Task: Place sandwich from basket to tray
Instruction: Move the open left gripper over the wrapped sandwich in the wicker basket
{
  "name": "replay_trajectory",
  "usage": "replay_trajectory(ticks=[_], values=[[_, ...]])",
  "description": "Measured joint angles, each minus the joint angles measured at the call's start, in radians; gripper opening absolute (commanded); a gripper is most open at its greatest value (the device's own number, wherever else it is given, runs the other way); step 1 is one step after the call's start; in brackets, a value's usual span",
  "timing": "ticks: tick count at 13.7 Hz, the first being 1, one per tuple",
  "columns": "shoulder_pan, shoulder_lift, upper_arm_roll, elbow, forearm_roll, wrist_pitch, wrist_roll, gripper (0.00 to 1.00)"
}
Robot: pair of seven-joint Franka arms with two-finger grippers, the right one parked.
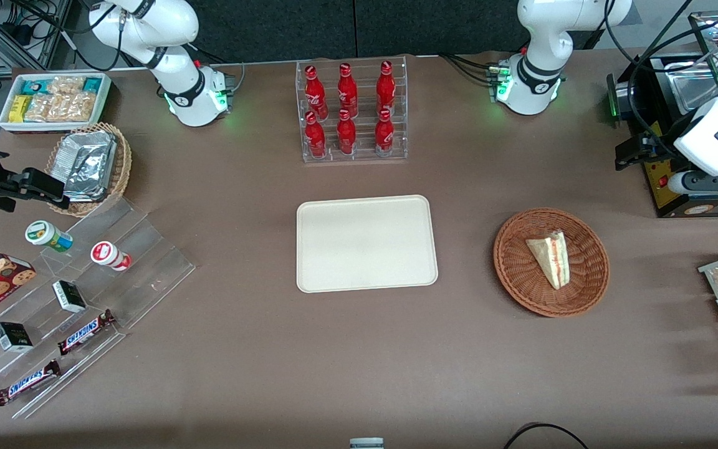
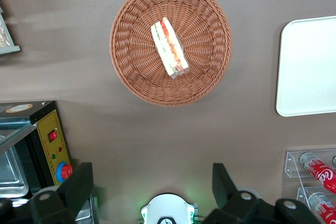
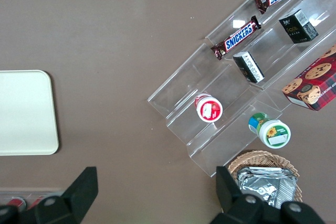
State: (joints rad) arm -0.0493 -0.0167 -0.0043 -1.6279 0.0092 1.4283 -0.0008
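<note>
Nothing done yet, by the look of things: sandwich (image 1: 550, 257) lying in the round reddish wicker basket (image 1: 583, 293), wrapped, filling stripe showing along one edge, untouched. Basket resting on the brown desk (image 1: 334, 362) toward the working arm's end, beside the cream tray (image 1: 365, 243) with a clear gap of desk between them. Tray bare, about mid-desk, nearer the front camera than the clear rack of red bottles (image 1: 351, 112).

End effector (image 2: 149, 182) raised well above the desk and well apart from the basket, fingers (image 2: 81, 184) spread wide with nothing between them; in the front view, seen near the black machine (image 1: 664, 156) at the working arm's end of the desk.

Whole job left, judged from this: move over the basket, descend, close on the sandwich, lift, carry across to the tray, set down, let go. Soft bread in slippery wrap likely to call for a gentle squeeze across the wedge's flat faces.
</note>
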Motion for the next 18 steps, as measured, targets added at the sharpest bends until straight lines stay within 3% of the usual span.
replay_trajectory(ticks=[9, 12, 18], values=[[0.001, 0.022, -0.002, -0.006, 0.012, 0.031, -0.001, 1.00], [0.004, 0.060, -0.002, -0.054, 0.020, 0.132, -0.054, 1.00], [0.004, 0.109, -0.004, -0.291, 0.028, 0.449, -0.258, 1.00]])
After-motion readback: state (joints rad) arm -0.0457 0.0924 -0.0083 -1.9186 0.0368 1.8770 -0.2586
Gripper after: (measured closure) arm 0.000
